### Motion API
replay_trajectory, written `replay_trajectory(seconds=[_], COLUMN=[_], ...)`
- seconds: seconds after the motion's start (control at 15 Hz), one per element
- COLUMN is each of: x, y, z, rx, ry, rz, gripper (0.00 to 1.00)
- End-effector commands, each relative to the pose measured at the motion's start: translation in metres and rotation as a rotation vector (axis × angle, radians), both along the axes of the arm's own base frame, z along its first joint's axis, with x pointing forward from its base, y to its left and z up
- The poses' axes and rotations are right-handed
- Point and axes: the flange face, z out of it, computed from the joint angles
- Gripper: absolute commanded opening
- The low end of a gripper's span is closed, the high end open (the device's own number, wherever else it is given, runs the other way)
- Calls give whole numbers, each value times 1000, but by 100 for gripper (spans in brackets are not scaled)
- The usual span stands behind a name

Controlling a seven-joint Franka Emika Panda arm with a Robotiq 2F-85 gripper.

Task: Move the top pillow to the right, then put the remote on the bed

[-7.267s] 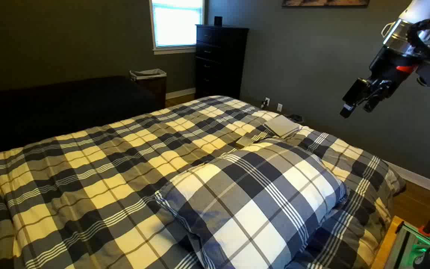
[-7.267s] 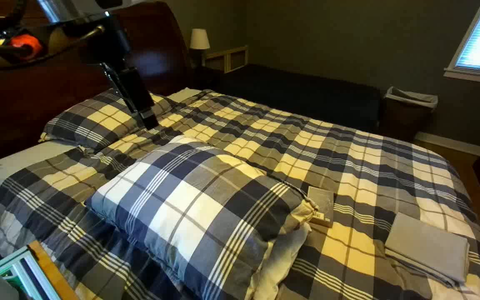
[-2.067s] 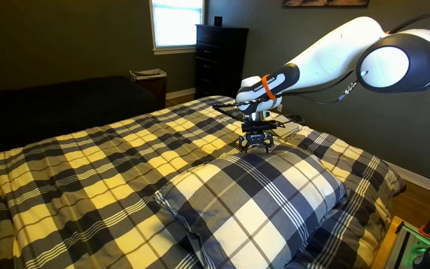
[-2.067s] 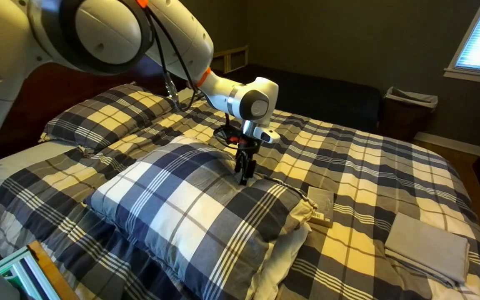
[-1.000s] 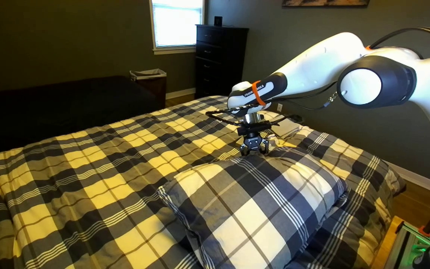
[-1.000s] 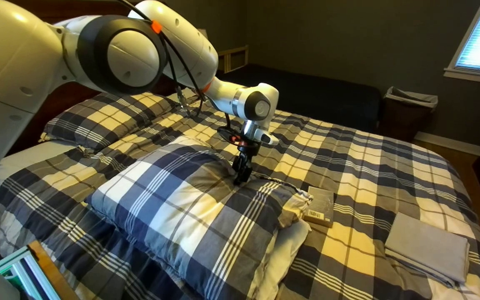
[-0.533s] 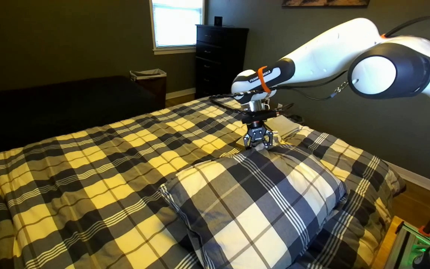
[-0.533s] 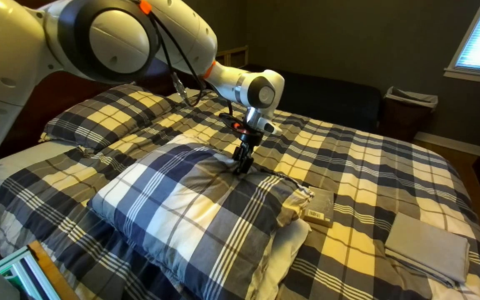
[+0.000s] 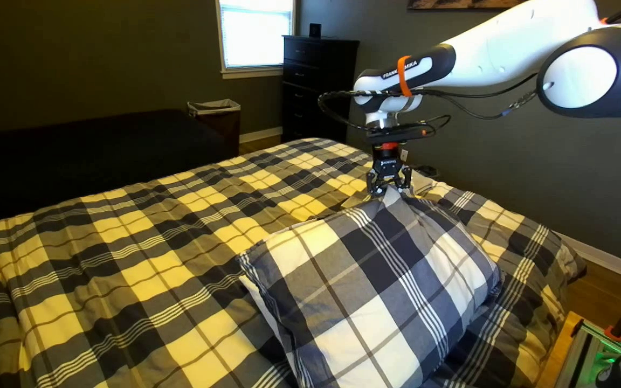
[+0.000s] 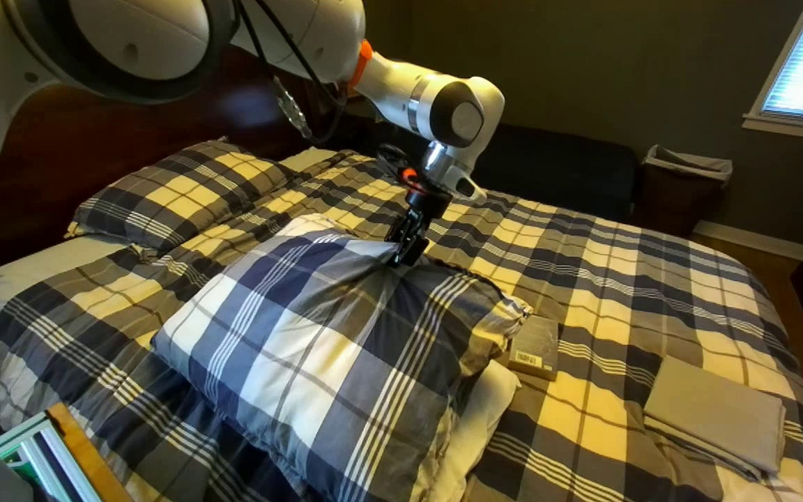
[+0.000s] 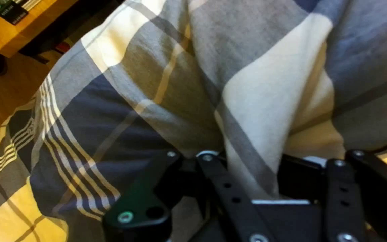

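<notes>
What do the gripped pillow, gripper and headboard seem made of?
Pillow: matte cloth cover, perhaps cotton, in soft folds; filling hidden. Gripper: satin black metal or hard plastic, with shiny screws. Headboard: probably polished wood, reddish-brown with a highlight.

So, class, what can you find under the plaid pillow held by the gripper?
What looks like a white pillow pokes out beneath the plaid pillow, over the plaid comforter. Its covered part and anything else there cannot be seen.

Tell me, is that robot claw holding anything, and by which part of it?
Yes: the gripper holds the top pillow by a pinched-up fold of its plaid case.
</notes>
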Motion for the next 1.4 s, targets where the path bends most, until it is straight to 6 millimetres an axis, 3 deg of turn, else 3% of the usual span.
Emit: replay_trajectory(seconds=[0.0, 0.47, 0.87, 1.0, 1.07, 1.33], x=[-24, -50, -78, -83, -72, -77], y=[-17, -52, -99, -111, -104, -113], z=[45, 105, 159, 163, 148, 151], rx=[58, 81, 92, 77, 60, 59], ry=[-28, -132, -250, -250, -208, -212], rz=[-15, -87, -158, -178, -157, -170], gripper=[0, 0, 0, 0, 0, 0])
